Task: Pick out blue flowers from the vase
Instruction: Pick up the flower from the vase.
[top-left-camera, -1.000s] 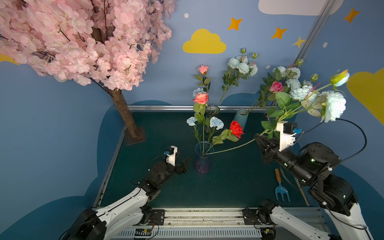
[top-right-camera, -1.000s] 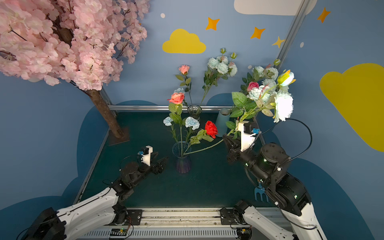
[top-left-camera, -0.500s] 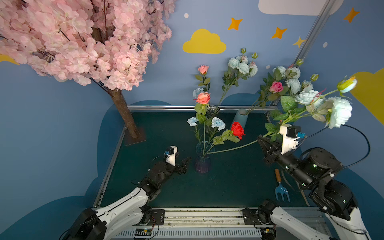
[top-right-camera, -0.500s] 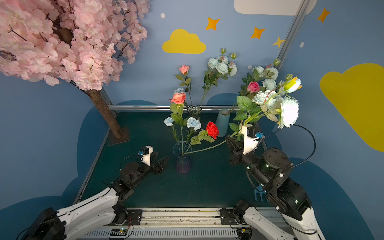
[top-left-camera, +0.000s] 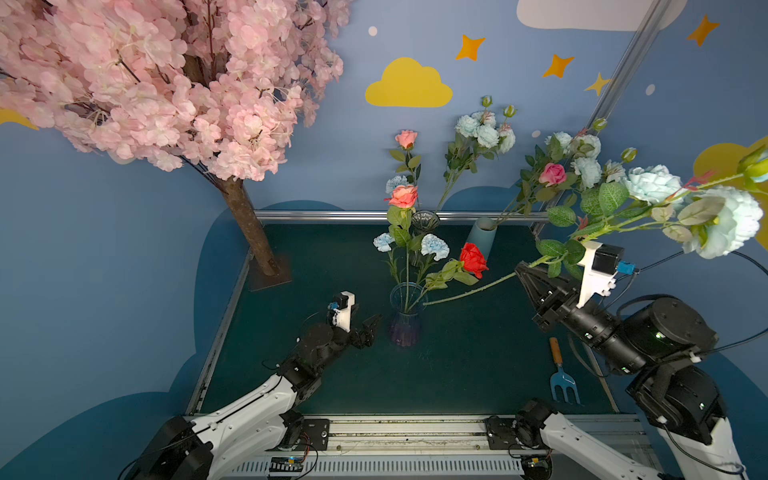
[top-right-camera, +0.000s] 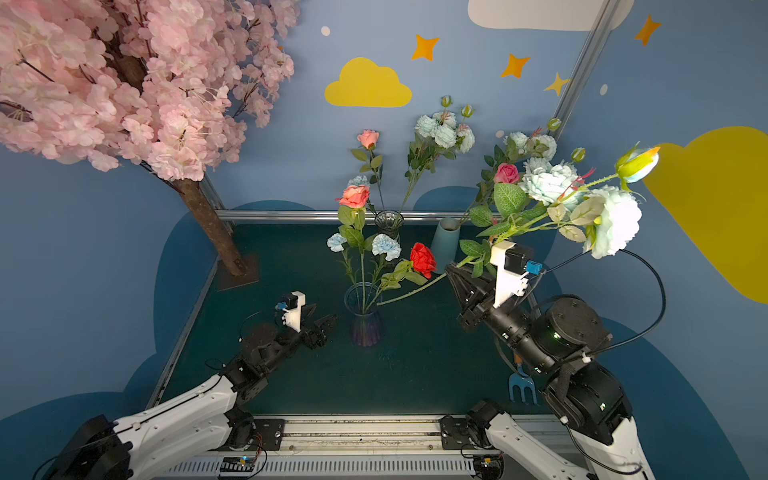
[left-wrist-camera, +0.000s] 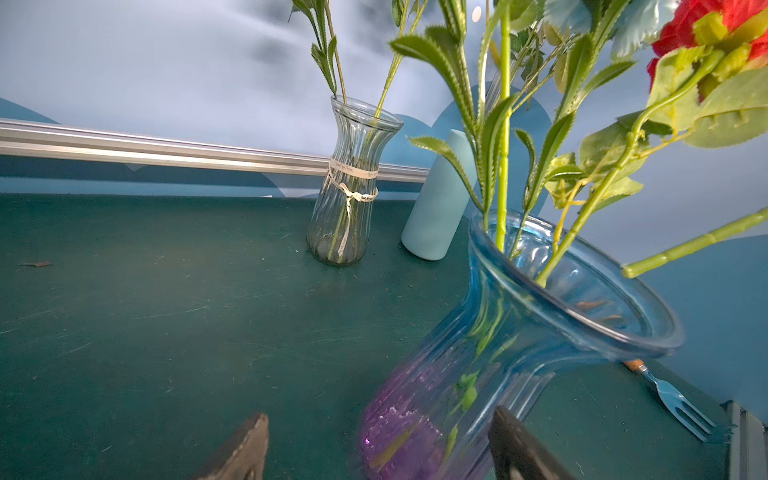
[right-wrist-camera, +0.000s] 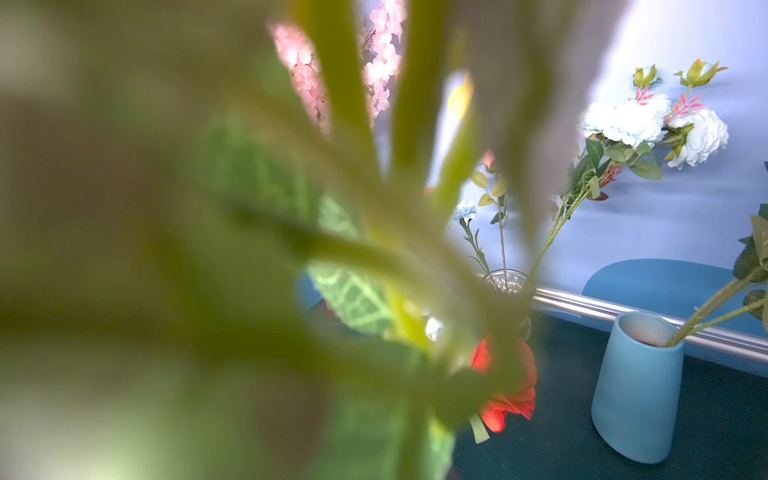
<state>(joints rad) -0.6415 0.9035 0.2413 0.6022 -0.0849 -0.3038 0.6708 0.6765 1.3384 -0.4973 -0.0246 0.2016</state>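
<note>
My right gripper (top-left-camera: 520, 271) (top-right-camera: 449, 268) is shut on the long green stem of a blue flower (top-left-camera: 723, 220) (top-right-camera: 611, 220), held aslant above the table. The stem's lower end hangs just right of the rim of the vase (top-left-camera: 405, 320) (top-right-camera: 365, 324) (left-wrist-camera: 540, 332). Blurred leaves fill the right wrist view and hide the jaws. Two small blue flowers (top-left-camera: 434, 245) (top-left-camera: 383, 242) stand in the vase with a coral rose (top-left-camera: 403, 195) and a red rose (top-left-camera: 473, 257). My left gripper (top-left-camera: 368, 328) (left-wrist-camera: 380, 446) is open, low at the vase's left side, holding nothing.
At the back stand a clear glass vase (top-left-camera: 424, 220) (left-wrist-camera: 345, 199) and a pale blue ceramic vase (top-left-camera: 482, 237) (right-wrist-camera: 636, 399), both with flowers. The pink blossom tree's trunk (top-left-camera: 245, 232) is at the back left. A blue garden fork (top-left-camera: 561, 374) lies at the front right.
My right gripper has carried the blue flower a little to the right, its blooms swinging toward the right edge. The left arm has not moved.
</note>
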